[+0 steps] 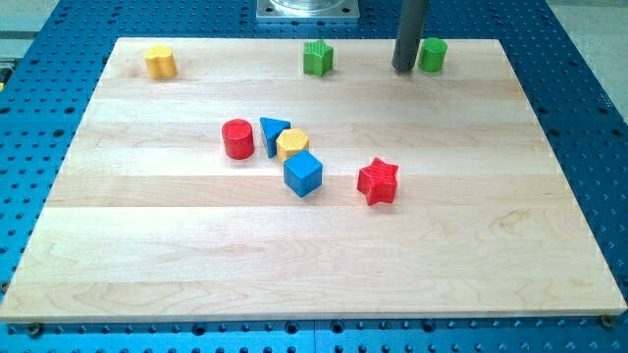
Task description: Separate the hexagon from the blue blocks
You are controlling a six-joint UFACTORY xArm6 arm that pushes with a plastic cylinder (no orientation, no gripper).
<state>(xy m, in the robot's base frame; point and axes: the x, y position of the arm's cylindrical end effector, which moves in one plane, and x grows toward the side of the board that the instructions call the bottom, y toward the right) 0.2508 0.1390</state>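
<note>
The yellow hexagon (pixel 292 144) lies flat slightly left of the tabletop's middle, wedged touching between the blue triangle (pixel 273 133) toward the top-left corner and the blue cube (pixel 303 174) just below-right

Non-task items: red cylinder (pixel 236 138) left of centre; red star (pixel 378 180) right of centre; yellow block (pixel 160 61), green star (pixel 317 58) and green cylinder (pixel 433 54) along the wooden board's (pixel 294 265) top edge.
</note>
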